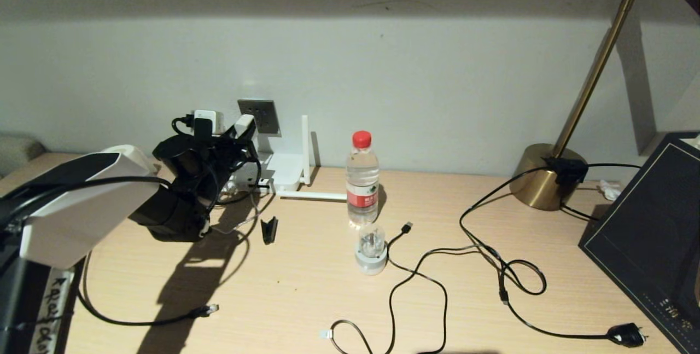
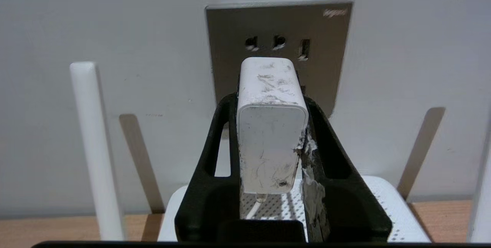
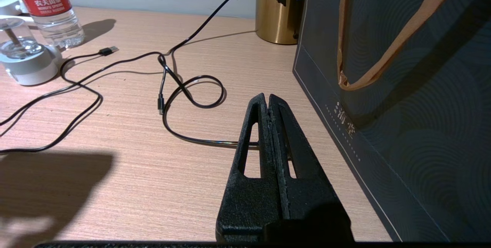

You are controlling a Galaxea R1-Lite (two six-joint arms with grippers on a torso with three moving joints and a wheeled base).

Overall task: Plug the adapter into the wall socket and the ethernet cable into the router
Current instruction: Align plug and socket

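At the center of the left wrist view, the left gripper (image 2: 270,125) has its jaws clenched on the adapter (image 2: 271,125), a light, rigid, scuffed white plastic block, best pinched across its flat sides. It sits just short of the grey metallic wall socket (image 2: 280,45), above the perforated white router (image 2: 383,202). The right gripper (image 3: 268,110) hangs over the desk (image 3: 126,171), jaws closed on nothing.

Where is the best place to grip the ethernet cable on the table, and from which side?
Grip the ethernet cable just behind its clear plug, coming from above with the jaws across the cord. That end lies flat on the table with bare wood around it. The left gripper holds the adapter at the wall socket; the shut right gripper is probably the free one.
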